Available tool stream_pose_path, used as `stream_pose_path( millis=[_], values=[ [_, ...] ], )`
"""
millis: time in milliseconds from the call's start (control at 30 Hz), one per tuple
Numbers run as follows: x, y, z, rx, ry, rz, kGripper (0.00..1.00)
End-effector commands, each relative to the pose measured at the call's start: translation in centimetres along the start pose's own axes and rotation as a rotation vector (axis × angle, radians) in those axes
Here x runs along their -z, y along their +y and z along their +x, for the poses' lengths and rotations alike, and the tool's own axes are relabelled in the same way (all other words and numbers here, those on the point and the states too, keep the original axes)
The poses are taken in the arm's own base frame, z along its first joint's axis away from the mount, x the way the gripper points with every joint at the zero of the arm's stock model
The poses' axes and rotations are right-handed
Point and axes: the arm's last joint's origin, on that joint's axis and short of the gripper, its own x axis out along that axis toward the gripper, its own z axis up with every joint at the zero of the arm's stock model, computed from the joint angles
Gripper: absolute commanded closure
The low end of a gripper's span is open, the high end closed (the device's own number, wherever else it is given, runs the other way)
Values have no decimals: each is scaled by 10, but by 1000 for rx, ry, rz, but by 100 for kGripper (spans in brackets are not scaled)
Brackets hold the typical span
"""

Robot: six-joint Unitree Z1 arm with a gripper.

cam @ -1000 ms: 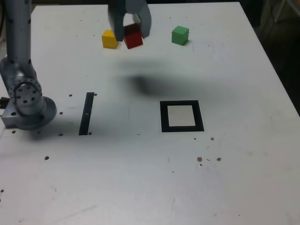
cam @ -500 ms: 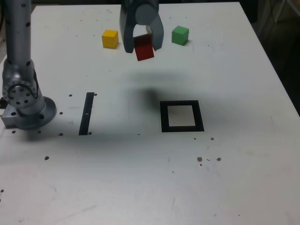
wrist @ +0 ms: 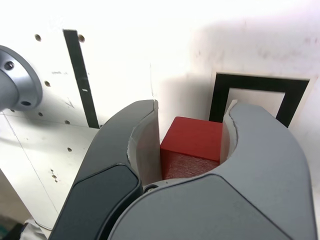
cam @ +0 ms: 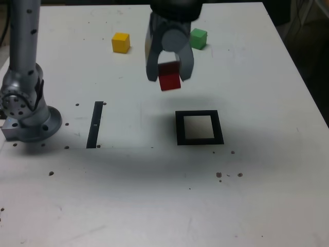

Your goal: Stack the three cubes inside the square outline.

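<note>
"What's the surface?"
"A white tabletop (cam: pixel 123 190), with small dark holes and scuffs, and a straight black strip (cam: pixel 95 124) lying on it."
"And the light?"
"A soft, pale glare across the white, with blurred shadows in it."
"Beyond the edge?"
"Dark on the exterior view's right, with thin pale cables or rods (cam: pixel 307 11) up in the corner, too dim to tell which."

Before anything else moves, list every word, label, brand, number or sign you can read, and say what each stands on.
No readable text in either view.
The red cube, yellow cube, green cube and gripper show no lettering.
</note>
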Motion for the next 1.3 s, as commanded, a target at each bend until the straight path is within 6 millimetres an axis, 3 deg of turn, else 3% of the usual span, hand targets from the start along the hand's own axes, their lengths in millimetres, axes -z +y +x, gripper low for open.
stream_pose_path(
  millis=[0,433,1267],
  values=[
    [-7,-7,3,1,1,4,70],
    [-43,-28,30,20,24,28,70],
    [-75,-34,58,21,44,36,70]
  ],
)
